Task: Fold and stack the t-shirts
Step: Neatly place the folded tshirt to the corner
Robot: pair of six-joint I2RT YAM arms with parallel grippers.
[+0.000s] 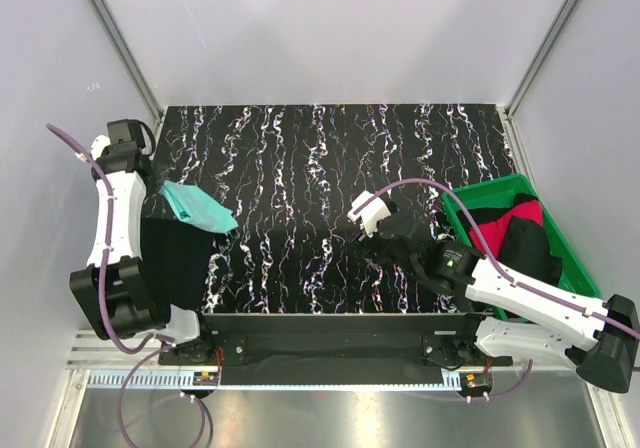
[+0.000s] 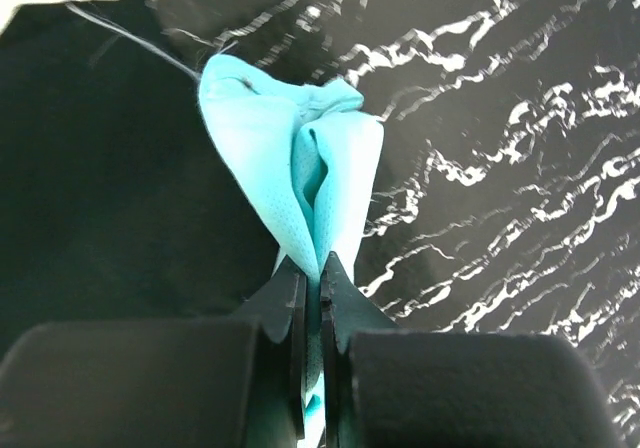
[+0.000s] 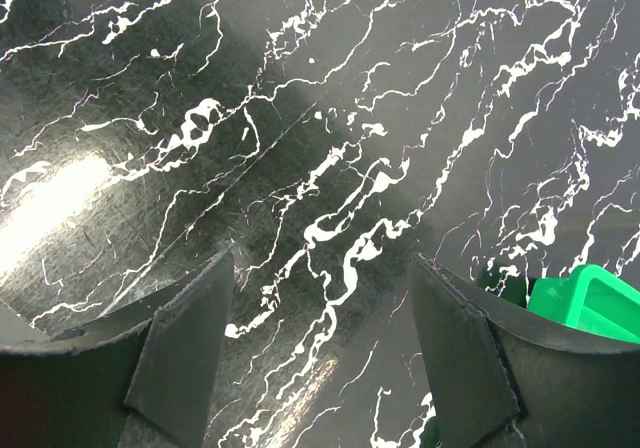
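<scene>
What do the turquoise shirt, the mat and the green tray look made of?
Turquoise shirt: soft knit cloth, probably sports mesh; tiny pinholes show and it bunches in limp folds.
Mat: smooth semi-glossy sheet, maybe vinyl; it reflects a light patch and shows fine scratches.
Green tray: likely rigid moulded plastic; even colour, crisp rim.

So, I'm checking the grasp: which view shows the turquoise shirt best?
The left wrist view: the turquoise shirt is close up, pinched in the left gripper. Top view shows it small; right wrist view misses it.
</scene>
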